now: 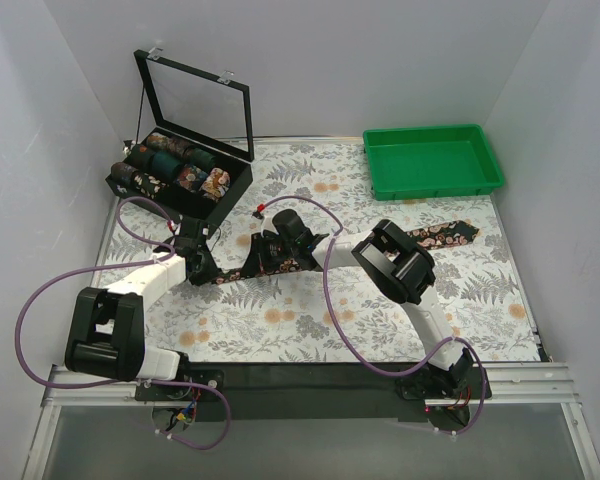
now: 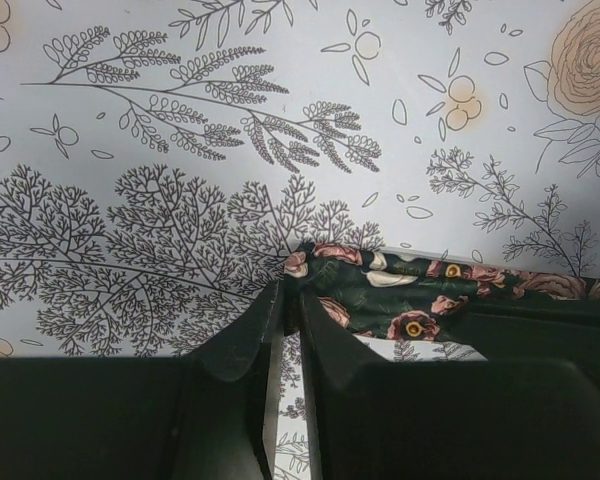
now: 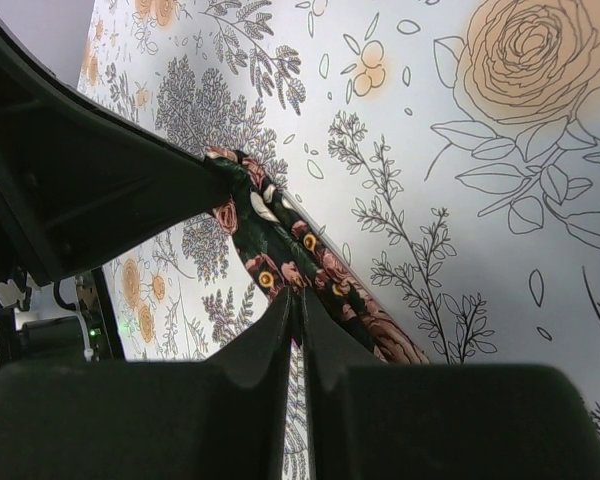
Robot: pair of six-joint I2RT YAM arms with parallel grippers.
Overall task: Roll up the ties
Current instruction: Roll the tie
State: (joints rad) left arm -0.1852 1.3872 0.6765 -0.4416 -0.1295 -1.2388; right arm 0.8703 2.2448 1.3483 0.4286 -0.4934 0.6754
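Note:
A dark floral tie [image 1: 442, 236] lies as a flat strip across the middle of the table, its wide end at the right. My left gripper [image 1: 206, 268] is shut on the tie's narrow tip [image 2: 325, 262], pinching the fabric edge at the table surface. My right gripper [image 1: 266, 252] is shut on the same tie [image 3: 280, 262] a little way along from the tip, close beside the left gripper. Several rolled ties [image 1: 185, 165] sit in the black box at the back left.
A black display box [image 1: 238, 187] with its clear lid raised stands at the back left. A green tray [image 1: 432, 162] stands at the back right. A small red-and-black cable plug on my right gripper's wrist shows near the box. The table has a floral covering [image 1: 480, 300].

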